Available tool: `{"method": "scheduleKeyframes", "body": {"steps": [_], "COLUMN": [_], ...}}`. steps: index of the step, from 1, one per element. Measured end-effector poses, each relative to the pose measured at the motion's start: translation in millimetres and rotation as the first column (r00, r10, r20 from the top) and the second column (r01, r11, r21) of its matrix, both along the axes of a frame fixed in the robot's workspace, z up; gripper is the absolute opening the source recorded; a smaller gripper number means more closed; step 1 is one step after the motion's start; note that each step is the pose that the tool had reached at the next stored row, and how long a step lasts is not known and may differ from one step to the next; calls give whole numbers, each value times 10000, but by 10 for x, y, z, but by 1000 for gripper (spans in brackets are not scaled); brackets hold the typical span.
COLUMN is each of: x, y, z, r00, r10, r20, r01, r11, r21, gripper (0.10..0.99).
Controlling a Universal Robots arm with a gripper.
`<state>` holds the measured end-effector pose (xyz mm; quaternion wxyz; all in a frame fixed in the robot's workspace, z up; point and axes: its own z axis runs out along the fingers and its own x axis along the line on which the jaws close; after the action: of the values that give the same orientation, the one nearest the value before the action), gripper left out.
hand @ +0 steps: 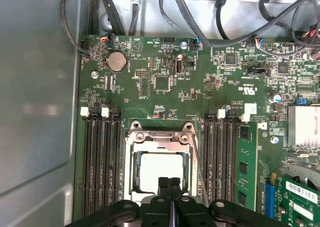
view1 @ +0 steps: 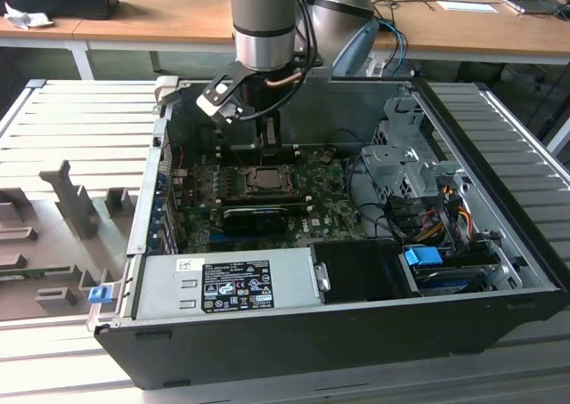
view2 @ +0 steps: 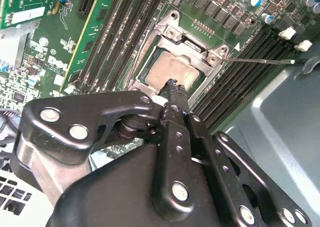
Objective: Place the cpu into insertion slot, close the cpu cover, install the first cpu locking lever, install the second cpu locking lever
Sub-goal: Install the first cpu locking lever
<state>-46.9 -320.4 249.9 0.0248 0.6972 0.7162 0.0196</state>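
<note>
Closest thing to the lens in both wrist views was my own gripper (hand: 169, 181) (view2: 175, 87): two black fingers (hand: 163, 187) clenched flat against each other with nothing pinched between them. The tips hung right over one edge of the insertion slot (hand: 135, 172). I couldn't tell if they were actually touching anything down there.

The count around the slot:

- One cpu (hand: 159, 169) (view2: 172, 72), pale silver face up, sitting flat inside the slot. In the exterior view it showed as a small grey square (view1: 264, 179) directly under the gripper (view1: 270, 148).
- One cpu cover (hand: 160, 136) (view2: 195, 42), the silver frame plate, lying down over the slot with the cpu showing through its window.
- Two locking levers (view2: 260, 61) (hand: 200, 169) that I could make out, thin bare wire rods. One ran from a corner of the slot and poked out over the memory slots beside it, not tucked down.
- Two banks of long black memory slots (hand: 102, 162), one on each of two opposite sides of the slot.
- One round coin battery (hand: 116, 61) on the green board (hand: 165, 92), well away from the slot.

All of it sat inside one open computer case (view1: 499, 270), with the slot towards the back of the board.
</note>
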Motion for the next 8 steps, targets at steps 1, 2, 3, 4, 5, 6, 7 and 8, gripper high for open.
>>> {"method": "scheduleKeyframes", "body": {"steps": [1,2,3,4,5,6,7,8], "x": [0,0,0,0,0,0,0,0], "y": [0,0,0,0,0,0,0,0], "z": [14,27,44,54,77,86,91,97], "r00": [10000,10000,10000,10000,10000,10000,10000,10000], "r10": [0,-1,-1,0,-1,-1,-1,-1], "r20": [1,1,0,0,0,0,0,0], "r01": [0,1,1,0,1,1,1,1], "r11": [10000,10000,10000,10000,10000,10000,10000,10000], "r21": [-2,-10,-21,-25,-34,-40,-41,-42], "gripper": [106,106,106,106,106,106,106,106]}}
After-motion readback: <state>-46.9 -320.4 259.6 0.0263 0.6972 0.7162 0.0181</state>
